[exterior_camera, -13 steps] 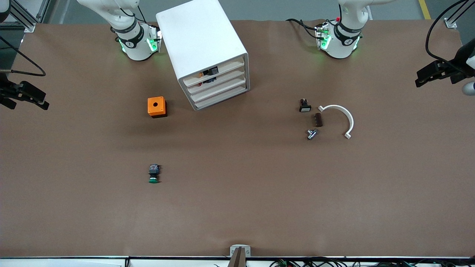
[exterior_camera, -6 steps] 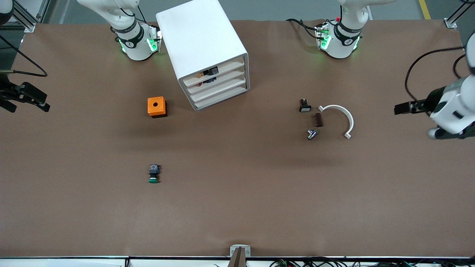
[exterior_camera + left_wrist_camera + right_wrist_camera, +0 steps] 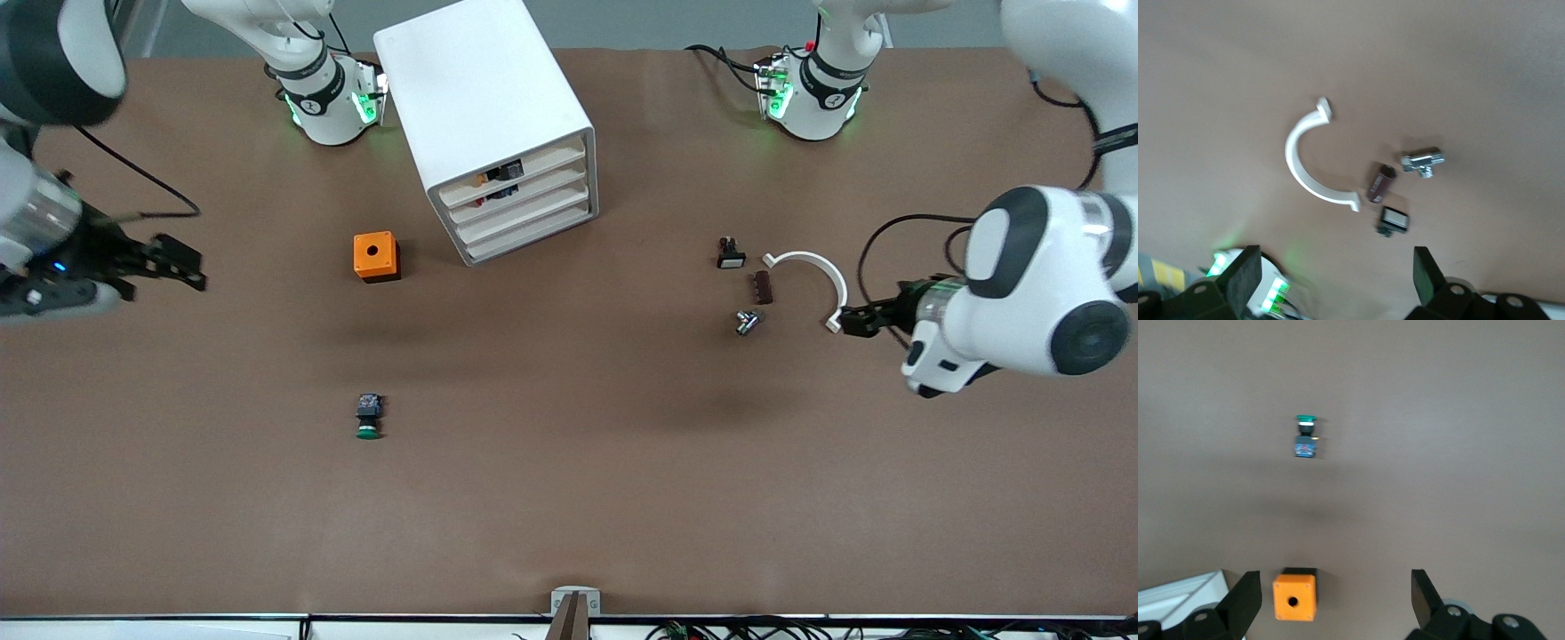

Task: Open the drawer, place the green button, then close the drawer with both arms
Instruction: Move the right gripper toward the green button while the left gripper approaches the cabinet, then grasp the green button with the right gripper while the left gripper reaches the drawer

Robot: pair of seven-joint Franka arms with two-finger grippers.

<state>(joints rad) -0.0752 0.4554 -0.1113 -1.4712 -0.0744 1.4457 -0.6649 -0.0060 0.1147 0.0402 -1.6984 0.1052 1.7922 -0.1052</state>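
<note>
Jaws spread on both: left gripper over the table; right gripper likewise; button untouched.

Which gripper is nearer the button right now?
Right. The right gripper hangs open over the table at the right arm's end, on the button's side. The left gripper, also open, is beside the white clamp at the left arm's end, much farther from the button.

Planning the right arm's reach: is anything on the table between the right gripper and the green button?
Nothing visible. The right gripper, fingers open, is over bare table at the right arm's end. The button lies alone, nearer the front camera; the orange box sits off that line, beside the cabinet.
</note>
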